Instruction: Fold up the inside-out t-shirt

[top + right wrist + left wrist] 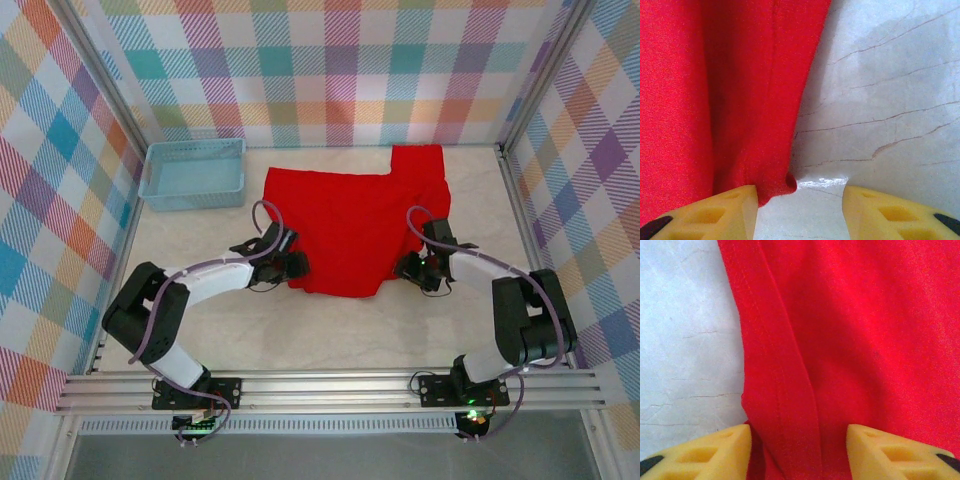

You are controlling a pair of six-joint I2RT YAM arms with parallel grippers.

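The inside-out t-shirt (pixel 355 225) lies flat on the table, bright red, with one sleeve reaching toward the back right. My left gripper (pixel 297 266) sits at its near left corner. In the left wrist view its jaws (pixel 799 450) stand apart, and a raised fold of the red hem (pixel 785 390) runs between the yellow fingers (pixel 715 452). My right gripper (pixel 408 267) is at the shirt's near right edge. Its jaws (pixel 801 210) are also apart. The cloth's corner (pixel 775 182) touches the left finger (pixel 720 212), and bare table lies between the fingers.
A light blue basket (pixel 193 173) stands at the back left, apart from the shirt. Checked walls enclose the pale marbled table (pixel 330 330) on three sides. Bare table lies in front of the shirt and beside it on the right (pixel 880 100).
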